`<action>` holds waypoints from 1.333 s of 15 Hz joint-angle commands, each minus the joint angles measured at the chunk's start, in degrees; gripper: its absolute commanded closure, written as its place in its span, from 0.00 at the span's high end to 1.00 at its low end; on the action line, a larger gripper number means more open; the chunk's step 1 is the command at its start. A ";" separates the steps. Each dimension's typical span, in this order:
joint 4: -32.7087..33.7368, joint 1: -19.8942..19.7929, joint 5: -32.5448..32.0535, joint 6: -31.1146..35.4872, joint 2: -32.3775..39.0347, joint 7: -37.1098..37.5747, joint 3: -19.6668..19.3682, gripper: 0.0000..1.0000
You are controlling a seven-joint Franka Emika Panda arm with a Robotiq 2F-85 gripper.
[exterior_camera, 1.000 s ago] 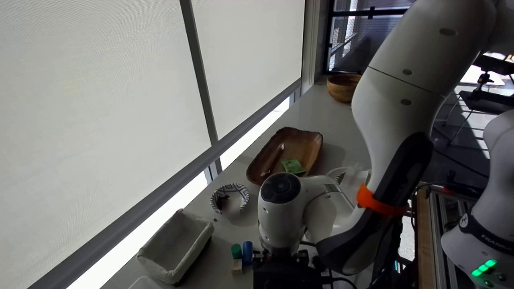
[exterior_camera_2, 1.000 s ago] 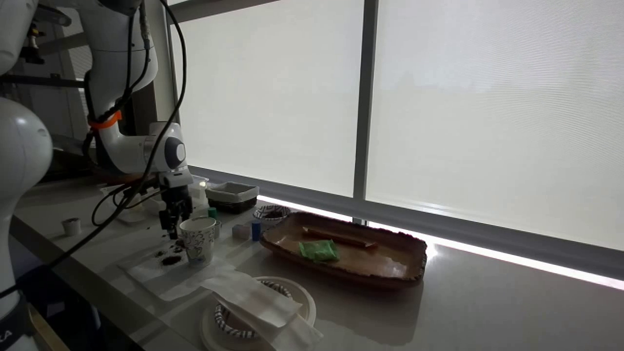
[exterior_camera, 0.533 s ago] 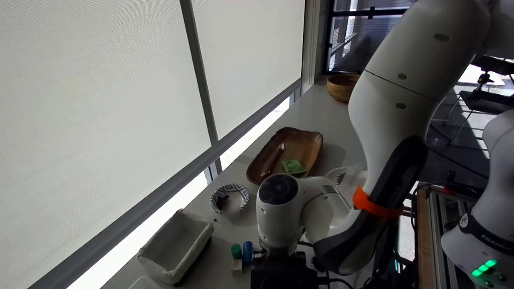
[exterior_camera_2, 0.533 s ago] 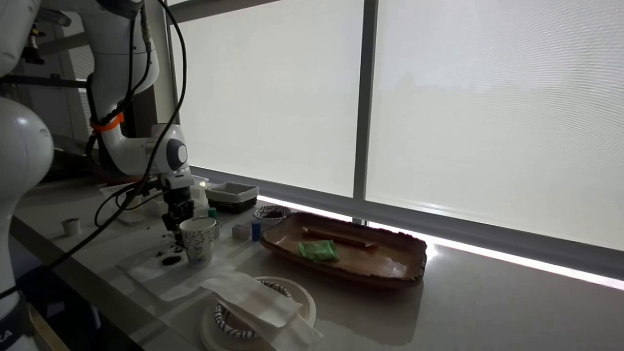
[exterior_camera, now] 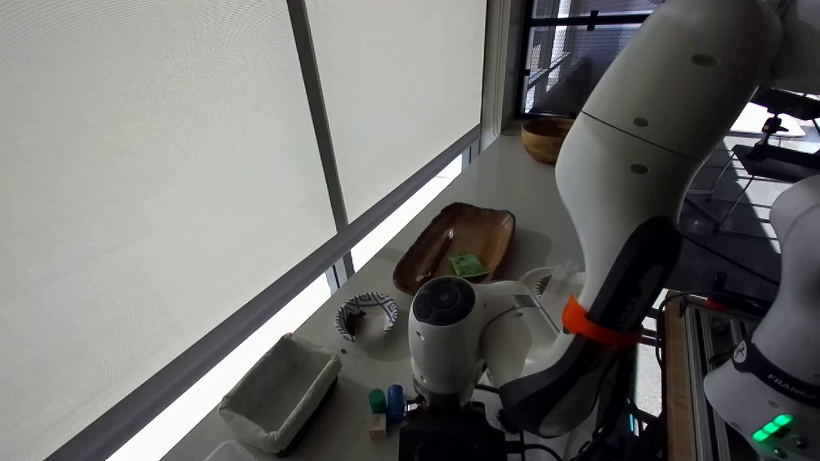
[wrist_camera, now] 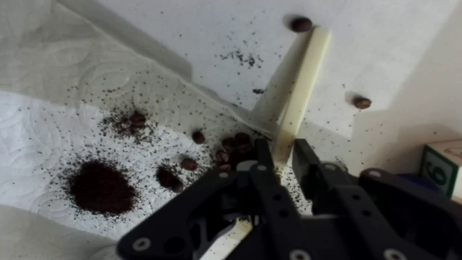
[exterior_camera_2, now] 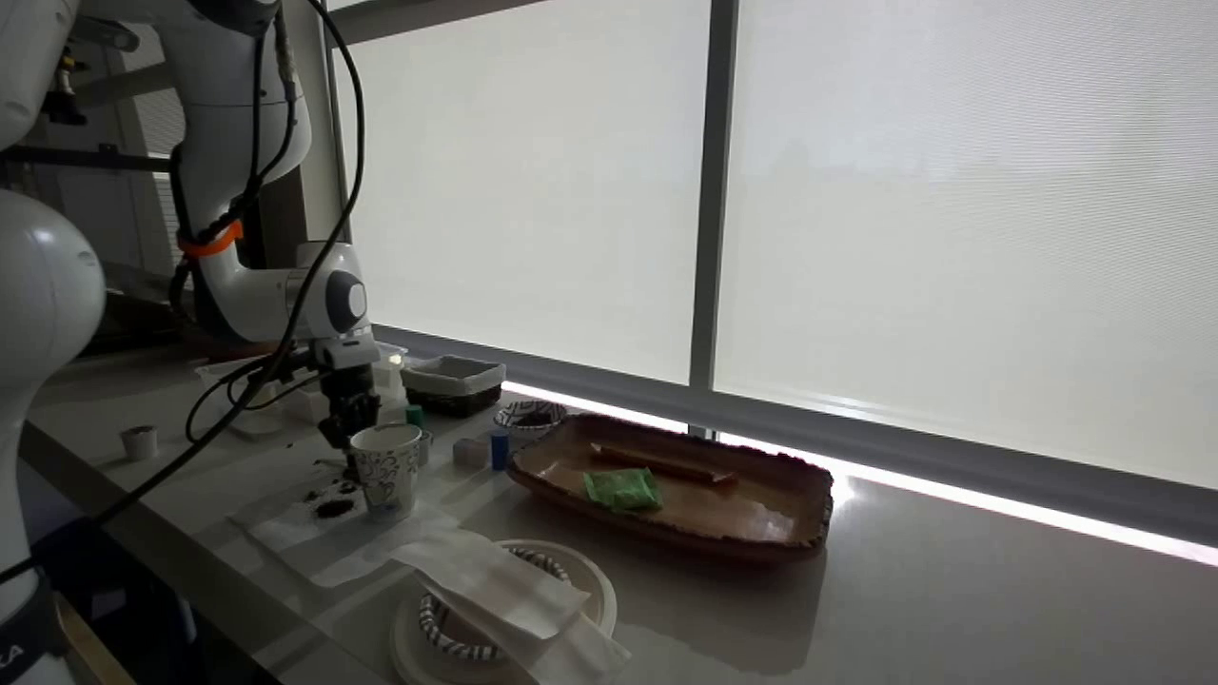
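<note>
In the wrist view the gripper (wrist_camera: 282, 153) is filling the lower middle of the frame, its two fingertips (wrist_camera: 262, 153) standing slightly apart, with a pale stick (wrist_camera: 304, 83) lying between them. The gap is looking only a little wider than the stick, and in this dim view I cannot tell whether the fingertips are pinching it or merely flanking it. The stick is slanting from the centre towards the upper right, its far end resting just beside a dark bean (wrist_camera: 301, 24); a shadow is spreading along its left side. A cluster of beans (wrist_camera: 241, 141) is sitting just left of the fingertips, and a mound of dark grounds (wrist_camera: 101, 187) is lying at lower left on a paper towel (wrist_camera: 43, 57) that is covering the left side. A single bean (wrist_camera: 362, 103) is lying right of the stick, and a green-edged block (wrist_camera: 438, 168) is showing at the right edge.

In an exterior view a patterned paper cup (exterior_camera_2: 385, 466) is standing upright left of centre, partly hiding the gripper. A wooden tray (exterior_camera_2: 761, 518) is holding a green packet (exterior_camera_2: 623, 488) right of it, while folded napkins (exterior_camera_2: 504, 590) are lying across a plate (exterior_camera_2: 590, 571) at lower centre. In an exterior view a cloth-lined basket (exterior_camera: 304, 406) is sitting at lower left, with a green cylinder (exterior_camera: 377, 401) and a blue cylinder (exterior_camera: 395, 403) standing side by side right of it
</note>
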 commanded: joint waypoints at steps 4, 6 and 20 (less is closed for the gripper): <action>0.41 0.76 0.69 -0.12 0.74 1.05 -0.58 0.47; 0.43 0.76 0.68 -0.10 0.78 1.01 -0.61 0.42; -0.91 0.34 1.95 -1.83 -2.01 0.99 -0.20 0.04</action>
